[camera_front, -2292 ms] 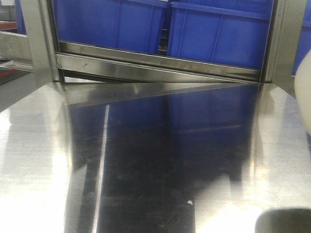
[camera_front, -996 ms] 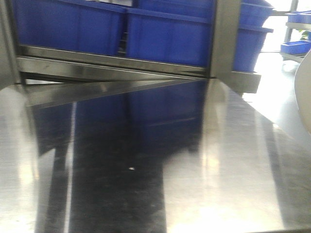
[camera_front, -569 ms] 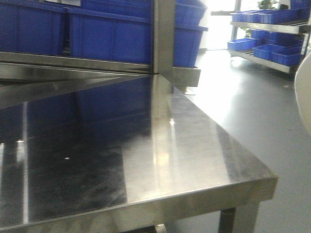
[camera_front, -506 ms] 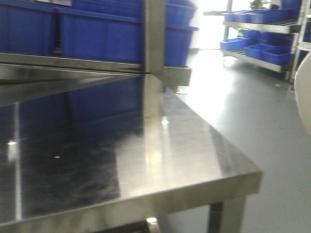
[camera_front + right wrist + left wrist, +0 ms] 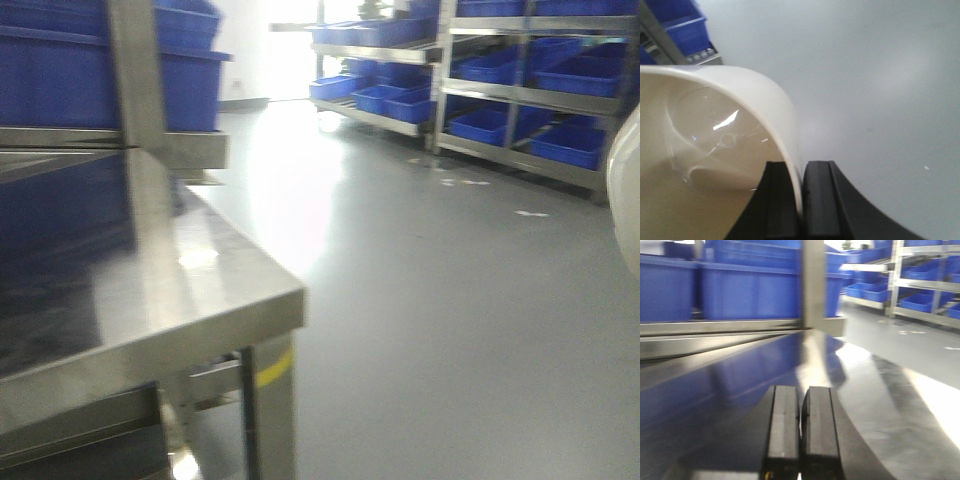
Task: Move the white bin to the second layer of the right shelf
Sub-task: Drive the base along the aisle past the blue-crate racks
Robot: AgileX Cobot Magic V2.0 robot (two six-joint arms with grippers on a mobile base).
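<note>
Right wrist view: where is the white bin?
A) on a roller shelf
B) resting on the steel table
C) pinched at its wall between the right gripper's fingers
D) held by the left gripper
C: the right gripper is closed on the white bin wall, one finger inside, one outside.

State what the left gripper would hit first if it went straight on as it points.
Probably the upright steel post beyond the tabletop, with blue crates behind it; depth is unclear.

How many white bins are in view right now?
1. The white bin is clamped by its wall in the right gripper, over the grey floor; the front view shows only its edge at far right. Others could be out of frame.
</note>
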